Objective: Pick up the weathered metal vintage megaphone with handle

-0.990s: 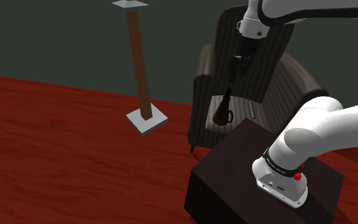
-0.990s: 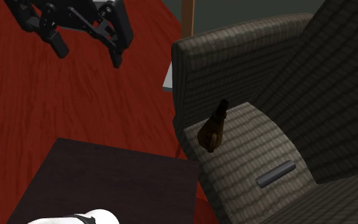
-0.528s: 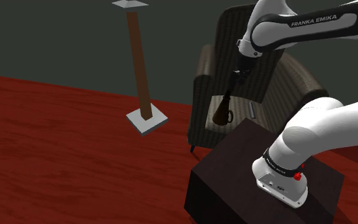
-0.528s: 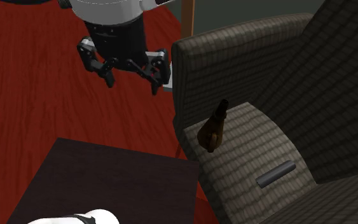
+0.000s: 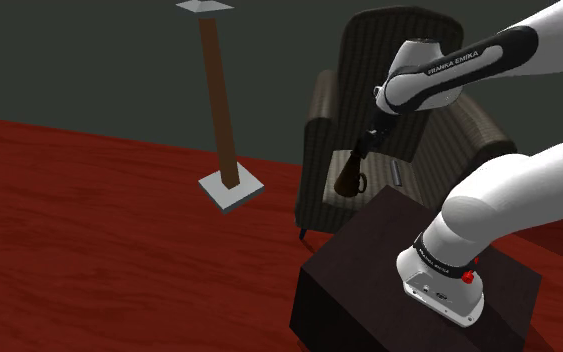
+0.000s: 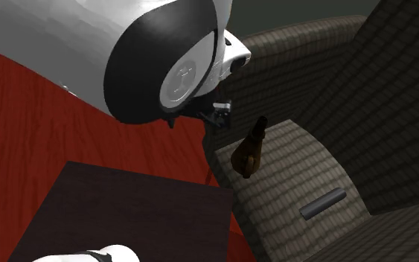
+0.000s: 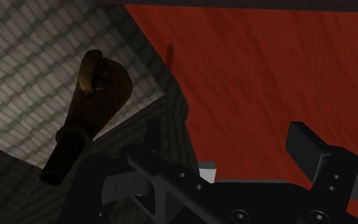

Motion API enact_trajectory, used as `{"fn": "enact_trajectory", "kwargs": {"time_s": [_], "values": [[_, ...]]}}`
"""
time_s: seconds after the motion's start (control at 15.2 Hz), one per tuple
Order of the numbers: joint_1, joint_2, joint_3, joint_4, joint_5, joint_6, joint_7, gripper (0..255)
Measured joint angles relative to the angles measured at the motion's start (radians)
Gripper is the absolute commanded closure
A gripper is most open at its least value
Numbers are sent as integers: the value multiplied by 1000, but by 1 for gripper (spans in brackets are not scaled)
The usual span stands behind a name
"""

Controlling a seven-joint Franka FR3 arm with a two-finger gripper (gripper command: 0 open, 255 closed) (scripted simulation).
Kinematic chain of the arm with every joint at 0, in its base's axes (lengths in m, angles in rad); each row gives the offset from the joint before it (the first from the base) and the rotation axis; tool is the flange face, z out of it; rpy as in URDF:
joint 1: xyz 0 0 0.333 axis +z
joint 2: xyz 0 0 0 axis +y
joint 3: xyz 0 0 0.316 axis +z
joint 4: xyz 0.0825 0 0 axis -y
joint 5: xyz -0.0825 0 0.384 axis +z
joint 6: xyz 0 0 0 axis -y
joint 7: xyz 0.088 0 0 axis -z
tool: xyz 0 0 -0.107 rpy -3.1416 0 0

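Observation:
The megaphone (image 5: 349, 176) is a dark brown, rusty-looking cone with a loop handle. It rests on the seat of a dark woven armchair (image 5: 319, 120), by the seat's front corner, its narrow end leaning up toward the backrest. My gripper (image 5: 368, 146) hangs to the side of that narrow end. In the wrist view the gripper (image 7: 226, 135) is open and holds nothing. The megaphone (image 7: 91, 108) lies off to the side of one finger (image 7: 308, 146), not between the two. In the second exterior view a big white arm link hides most of the gripper (image 6: 216, 113), just beside the megaphone (image 6: 248, 149).
A small grey bar (image 5: 396, 173) lies further along the seat (image 6: 323, 202). A floor lamp with a brown pole (image 5: 219, 100) and a grey base stands on the red wooden floor (image 5: 89, 230) at the chair's left in the shoulder view. The dark stand (image 5: 369, 260) adjoins the chair.
The arm has swung down and toward the chair. The gripper dropped from well above the seat to beside the megaphone's narrow end, still open. The megaphone has not moved.

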Motion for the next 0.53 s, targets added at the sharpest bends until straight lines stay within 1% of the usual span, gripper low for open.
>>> {"fn": "enact_trajectory", "kwargs": {"time_s": [0.13, 0.2, 0.33, 0.46, 0.53], "values": [[-2, 70, -42, -8, -2, 89, -42, 0], [9, 132, -69, -3, 9, 150, -68, 0], [31, 221, -113, 5, 40, 243, -118, 0], [67, 318, -177, 22, 102, 329, -205, 0], [98, 370, -207, 34, 155, 371, -256, 0]]}}
